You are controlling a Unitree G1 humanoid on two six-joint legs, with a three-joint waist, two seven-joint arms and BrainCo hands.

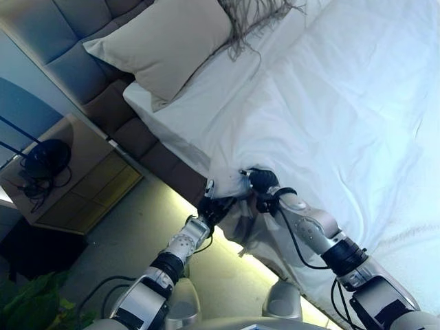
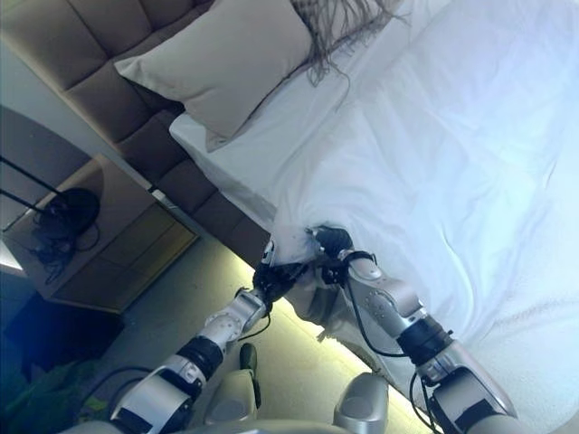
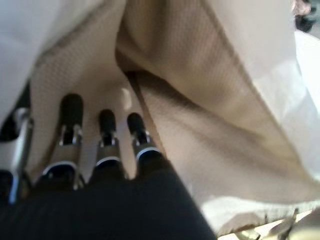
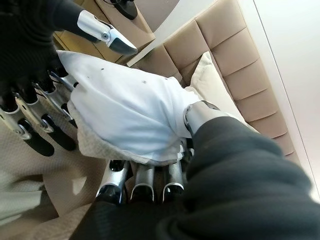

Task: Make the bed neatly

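Note:
A white duvet [image 1: 344, 103] covers the bed, and a beige pillow [image 1: 165, 48] leans on the padded headboard [image 1: 82, 41]. Both hands meet at the duvet's corner [image 4: 125, 110], at the bed's side edge near the head. My right hand [image 1: 261, 182] has its fingers [image 4: 145, 180] curled under the white corner and its thumb on top. My left hand [image 1: 214, 206] is open around the same corner from the other side, with its thumb over the cloth and its fingers [image 3: 107, 135] against the beige underside [image 3: 200, 100].
A fringed throw [image 1: 258, 17] lies at the head of the bed behind the pillow. A wooden nightstand [image 1: 82, 179] with a black lamp base and cables [image 1: 45, 158] stands beside the headboard. Floor runs along the bed's side; plant leaves [image 1: 27, 302] show at lower left.

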